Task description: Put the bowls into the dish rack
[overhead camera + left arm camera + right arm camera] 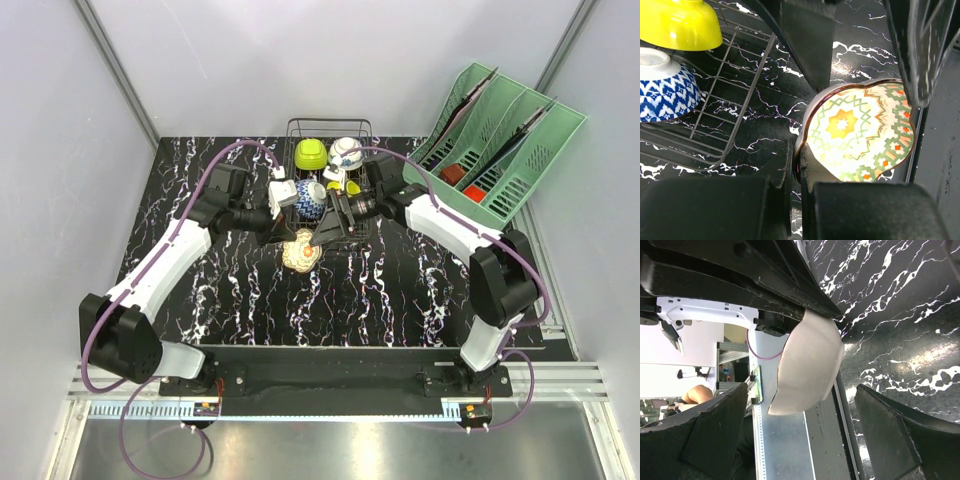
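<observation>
My left gripper [292, 232] [799, 155] is shut on the rim of a cream bowl [300, 251] [860, 132] with a scalloped edge and a green, orange and yellow pattern inside. It holds the bowl tilted on its side just in front of the dark wire dish rack [330, 128] [735, 125]. My right gripper [326, 232] [800, 435] is open, its fingers standing either side of the bowl's plain outer wall [807, 365] without touching it. In the rack sit a lime-green bowl [310, 154], a white and blue bowl [346, 152], a blue floral bowl [308, 200] [665, 92] and a yellow bowl [352, 187] [680, 25].
A mint-green slotted organizer [500, 140] stands at the back right. The black marbled table [250, 300] stretches in front of the arms, with a metal rail along its near edge [785, 450]. Both wrists crowd together at the rack's front side.
</observation>
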Robot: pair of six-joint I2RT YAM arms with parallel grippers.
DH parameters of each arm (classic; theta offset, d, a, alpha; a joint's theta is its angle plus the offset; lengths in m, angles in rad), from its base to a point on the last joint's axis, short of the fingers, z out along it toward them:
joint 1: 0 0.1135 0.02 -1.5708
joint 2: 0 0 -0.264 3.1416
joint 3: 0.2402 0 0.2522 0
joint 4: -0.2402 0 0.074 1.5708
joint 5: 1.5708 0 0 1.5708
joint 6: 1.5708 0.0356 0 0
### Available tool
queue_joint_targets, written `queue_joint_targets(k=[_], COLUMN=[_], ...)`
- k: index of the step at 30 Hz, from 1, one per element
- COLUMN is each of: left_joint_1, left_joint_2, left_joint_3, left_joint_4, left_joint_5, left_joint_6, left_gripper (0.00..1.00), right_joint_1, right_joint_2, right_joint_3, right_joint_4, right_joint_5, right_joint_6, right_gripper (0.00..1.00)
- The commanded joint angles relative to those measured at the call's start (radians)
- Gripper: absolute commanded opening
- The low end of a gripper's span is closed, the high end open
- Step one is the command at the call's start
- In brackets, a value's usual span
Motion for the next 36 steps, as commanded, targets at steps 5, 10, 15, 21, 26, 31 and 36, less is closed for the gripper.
queue_joint_targets(k=[5, 10, 15, 21, 26, 31, 36], left_joint_1=[-0.006, -0.006, -0.009, -0.015, -0.017, -0.018, -0.021], left_joint_2=[-0.028, -0.025, -0.025, -0.029, -0.031, -0.029, -0.029], left_joint_3=[0.052, 0.050, 0.041, 0.035, 0.032, 0.024, 0.015], left_joint_4=[0.067, 0.071, 0.071, 0.071, 0.074, 0.077, 0.082], left_joint_5=[0.026, 0.029, 0.034, 0.034, 0.029, 0.029, 0.023], left_joint_6=[-0.026, -0.030, -0.032, -0.035, -0.035, -0.036, -0.035], left_gripper=[0.00, 0.00, 0.00, 0.00, 0.00, 0.00, 0.00], right_joint_1=[0.044, 0.050, 0.050, 0.049, 0.050, 0.049, 0.049], right_joint_2=[0.033, 0.042, 0.053, 0.071, 0.071, 0.074, 0.091], right_joint_3=[0.043, 0.063, 0.079, 0.100, 0.097, 0.100, 0.111], right_joint_4=[0.020, 0.019, 0.013, 0.003, 0.002, 0.003, 0.002], right_joint_5=[-0.050, -0.053, -0.056, -0.063, -0.074, -0.118, -0.169], right_joint_6=[-0.002, -0.008, -0.014, -0.020, -0.023, -0.011, 0.007], right_gripper=[0.94, 0.92, 0.90, 0.86, 0.65, 0.44, 0.10])
